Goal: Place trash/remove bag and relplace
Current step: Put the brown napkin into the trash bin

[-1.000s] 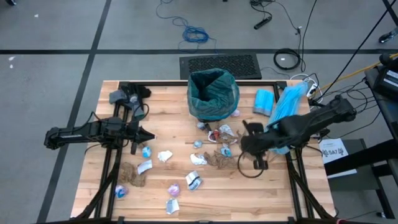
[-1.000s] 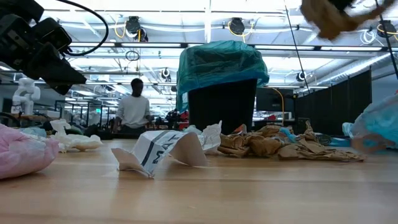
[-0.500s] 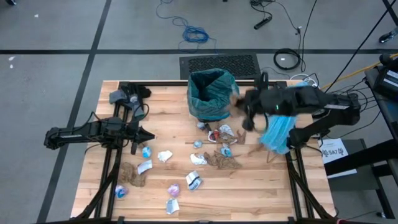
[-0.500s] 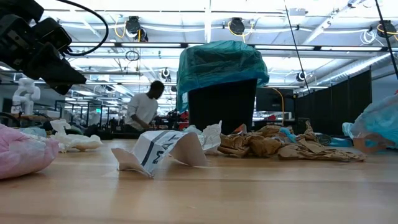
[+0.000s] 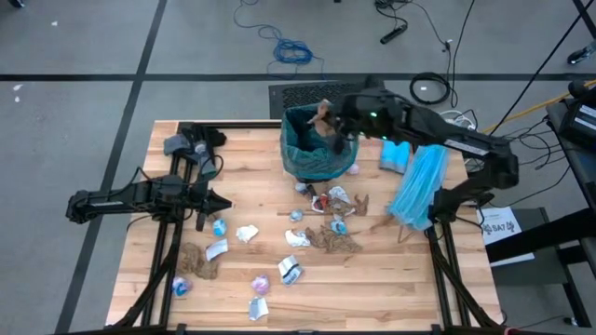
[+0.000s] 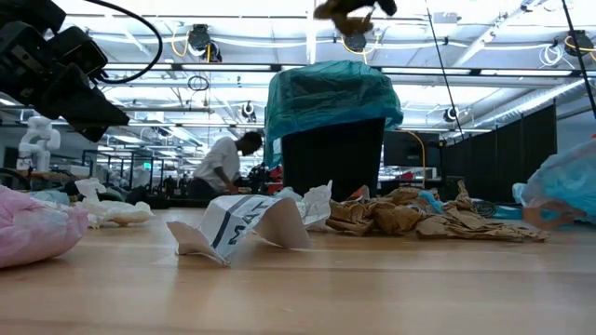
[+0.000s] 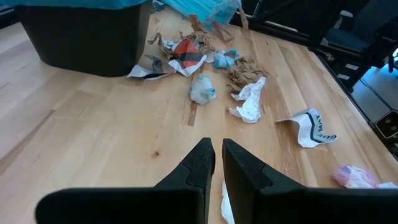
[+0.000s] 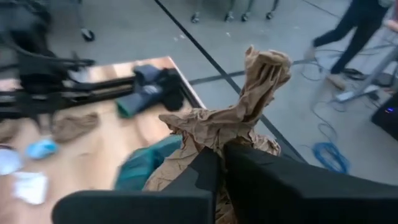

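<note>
At the near edge of the wooden table (image 5: 391, 279) there is bare wood on the right side, while small scraps of trash (image 5: 291, 271) lie on the near left and middle: white and blue wrappers, a purple one, and brown paper wads. Seen level with the tabletop, a folded white wrapper (image 6: 240, 226) sits nearest, with a pink wad at the left edge and a heap of brown paper to the right of it.

Farther in, on the left, the left gripper (image 5: 223, 202) hangs over the table's left half, fingers nearly together and holding nothing. Open wood lies between it and the scraps near the table's middle.

On the right side, a pale blue plastic bag (image 5: 417, 186) droops over the table, close to the right edge.

Toward the far edge stands the black bin (image 6: 333, 156), lined with the teal bag (image 5: 317, 140), whose rim folds over the bin's top. Directly above its open mouth the right gripper (image 5: 333, 119) is clenched on a crumpled brown paper wad (image 8: 230, 121), which sticks up past the fingers.

Beyond the table, grey floor carries coiled cables and a black mat. In the room behind, a person (image 6: 222, 166) leans at a workbench under ceiling lights.
</note>
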